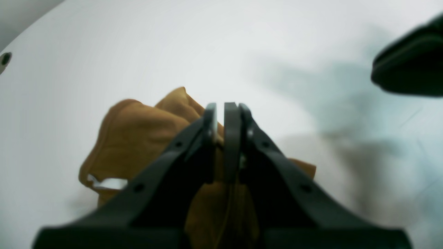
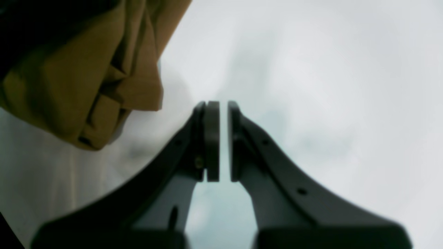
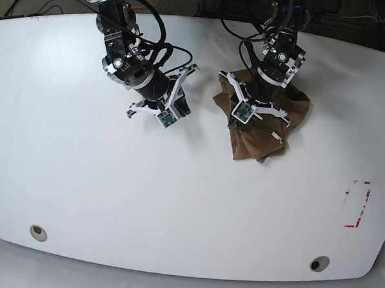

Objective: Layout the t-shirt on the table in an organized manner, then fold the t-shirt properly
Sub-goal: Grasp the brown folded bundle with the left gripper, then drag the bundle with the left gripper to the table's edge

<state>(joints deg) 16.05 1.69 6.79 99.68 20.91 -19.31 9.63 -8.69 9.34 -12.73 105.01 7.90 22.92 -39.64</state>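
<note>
The t-shirt [image 3: 266,125] is seen hanging in a wrinkled bunch from the left gripper over the table [image 3: 112,198], towards the far side, right of centre in the base view. The left gripper [image 1: 224,114] is clenched on a fold of the cloth, w/ tan fabric caught between its fingers and spread beneath them. The right gripper [image 2: 216,109] is held pinched nearly together w/ nothing grasped, above bare tabletop just beside the shirt. A red dashed rectangle [image 3: 356,204] is marked near the table's right edge, well apart from the shirt.
</note>
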